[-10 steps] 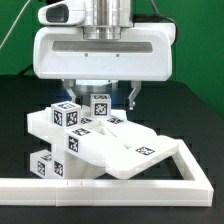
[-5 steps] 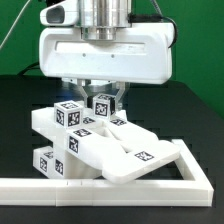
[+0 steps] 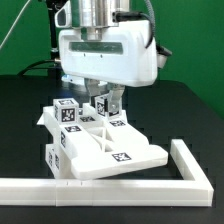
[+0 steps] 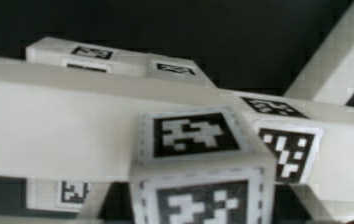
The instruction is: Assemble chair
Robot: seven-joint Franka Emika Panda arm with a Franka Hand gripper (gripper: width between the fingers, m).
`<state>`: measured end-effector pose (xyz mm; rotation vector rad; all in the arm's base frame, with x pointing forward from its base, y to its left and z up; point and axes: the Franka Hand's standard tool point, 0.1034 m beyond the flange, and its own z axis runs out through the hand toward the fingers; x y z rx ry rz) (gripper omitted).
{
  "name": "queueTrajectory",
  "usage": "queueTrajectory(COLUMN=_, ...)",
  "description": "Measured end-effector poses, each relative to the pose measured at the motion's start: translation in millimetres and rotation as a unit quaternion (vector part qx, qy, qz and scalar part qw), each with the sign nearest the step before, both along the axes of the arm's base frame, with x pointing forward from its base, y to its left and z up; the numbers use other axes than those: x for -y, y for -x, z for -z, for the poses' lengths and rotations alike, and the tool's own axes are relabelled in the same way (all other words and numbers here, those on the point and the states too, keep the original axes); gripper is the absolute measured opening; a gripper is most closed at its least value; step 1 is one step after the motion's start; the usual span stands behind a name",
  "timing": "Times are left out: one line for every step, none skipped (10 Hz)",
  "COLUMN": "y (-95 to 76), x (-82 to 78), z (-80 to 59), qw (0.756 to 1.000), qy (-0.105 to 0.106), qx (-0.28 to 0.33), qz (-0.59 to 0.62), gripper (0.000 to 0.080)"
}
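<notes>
The chair (image 3: pixel 110 150) is a joined set of matte-white tagged parts: a flat slab, a braced panel and short square posts. It sits tilted on the black table inside the corner of the long white L-shaped rail (image 3: pixel 100 187). My gripper (image 3: pixel 103 103) hangs over its rear part, shut on an upright tagged post (image 3: pixel 103 106). In the wrist view the same post (image 4: pixel 200 150) fills the space between my fingers, with my gripper (image 4: pixel 200 205) at its sides. More tagged posts (image 4: pixel 121 62) and the slab lie beyond it.
The rail's short arm (image 3: pixel 190 160) stands close to the slab's end at the exterior view's right. The black table (image 3: pixel 25 110) extends behind and to the left. Cables hang behind the arm.
My gripper has turned, still holding the post. The chair has swung with it, and the slab's end has drawn back from the rail's short arm.
</notes>
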<state>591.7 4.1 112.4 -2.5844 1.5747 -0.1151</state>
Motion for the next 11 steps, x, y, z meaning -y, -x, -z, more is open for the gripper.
queueTrajectory(y=-0.1, x=-0.3, z=0.0, qw=0.999, qy=-0.007, qx=-0.001, qz=0.034, gripper=0.0285)
queueTrajectory(y=-0.7, x=-0.5, z=-0.3, qw=0.999, qy=-0.012, qx=0.001, qz=0.053, gripper=0.0285)
queueTrajectory(y=-0.8, x=-0.7, z=-0.2, qw=0.999, qy=-0.01, qx=0.001, qz=0.04, gripper=0.0285)
queueTrajectory(y=-0.7, x=-0.7, z=-0.1, qw=0.999, qy=-0.009, qx=0.002, qz=0.032, gripper=0.0388)
queueTrajectory(y=-0.5, x=-1.7, z=0.0, qw=1.0, qy=-0.008, qx=0.001, qz=0.025, gripper=0.0526)
queueTrajectory(y=-0.4, x=-6.7, z=-1.3, qw=0.997, qy=0.023, qx=-0.006, qz=-0.078, gripper=0.0611)
queueTrajectory(y=-1.7, x=-9.0, z=-2.6, qw=0.988, qy=0.035, qx=-0.004, qz=-0.151, gripper=0.0611)
queueTrajectory(y=0.2, x=-8.3, z=-1.2, qw=0.968, qy=0.042, qx=-0.008, qz=-0.249, gripper=0.0642)
queueTrajectory(y=3.3, x=-12.7, z=2.1, qw=0.945, qy=0.046, qx=-0.015, qz=-0.324, gripper=0.0647)
queueTrajectory(y=2.4, x=-14.0, z=1.5, qw=0.939, qy=0.051, qx=-0.007, qz=-0.34, gripper=0.0647)
queueTrajectory(y=2.7, x=-12.4, z=1.9, qw=0.931, qy=0.054, qx=-0.006, qz=-0.362, gripper=0.0649)
